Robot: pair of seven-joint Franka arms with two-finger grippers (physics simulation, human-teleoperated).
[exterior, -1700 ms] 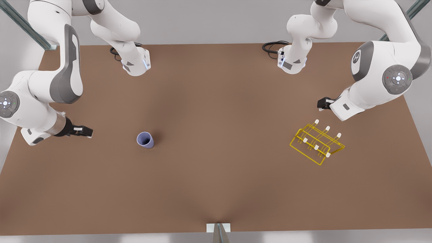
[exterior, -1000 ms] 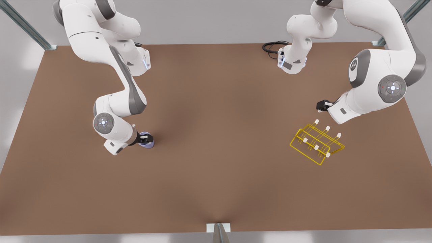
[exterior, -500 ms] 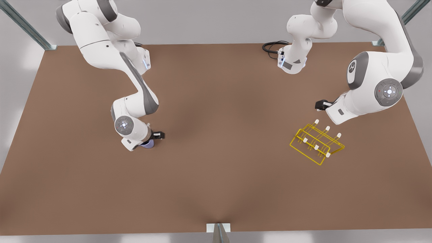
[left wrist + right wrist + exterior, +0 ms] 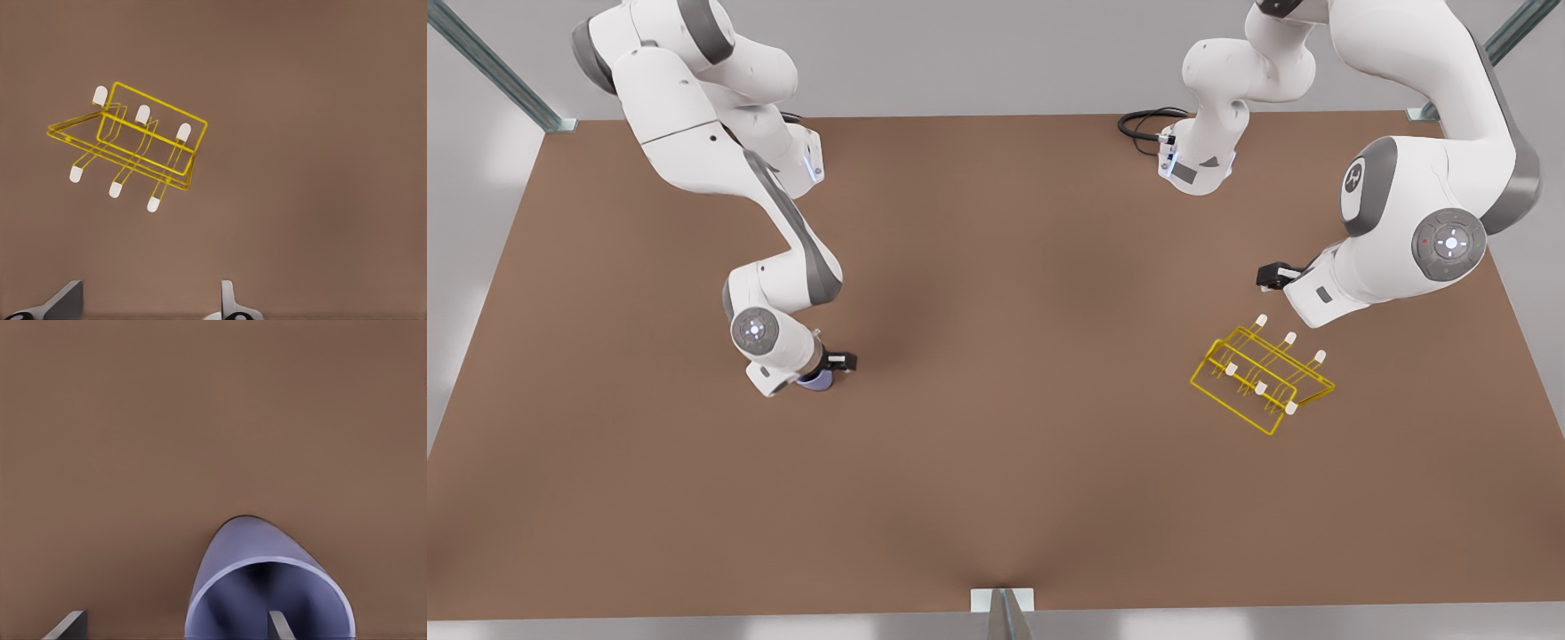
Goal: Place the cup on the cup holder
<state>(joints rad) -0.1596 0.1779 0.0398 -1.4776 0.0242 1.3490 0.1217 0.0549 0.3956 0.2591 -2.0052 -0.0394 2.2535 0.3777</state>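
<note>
right gripper [image 4: 175, 625]: spread, one finger inside the cup [image 4: 267, 587]
left gripper [image 4: 150, 301]: spread, waits near the cup holder [image 4: 130, 143]

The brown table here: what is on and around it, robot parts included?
Table: one, brown, under everything.
Cup: one, lavender-blue, on the front view's left, upright with its mouth up, partly under a gripper.
Cup holder: one, yellow wire with six white-capped pegs, on the front view's right, apart from the cup.
Cable: one, black, coiled at the far edge by an arm's base.
Metal struts: grey, at the table's far corners.
Right gripper: one, black, at the cup, open; in its wrist view one finger sits inside the cup's mouth and the other outside the wall.
Left gripper: one, black, open, waiting above the table just beyond the cup holder.
</note>
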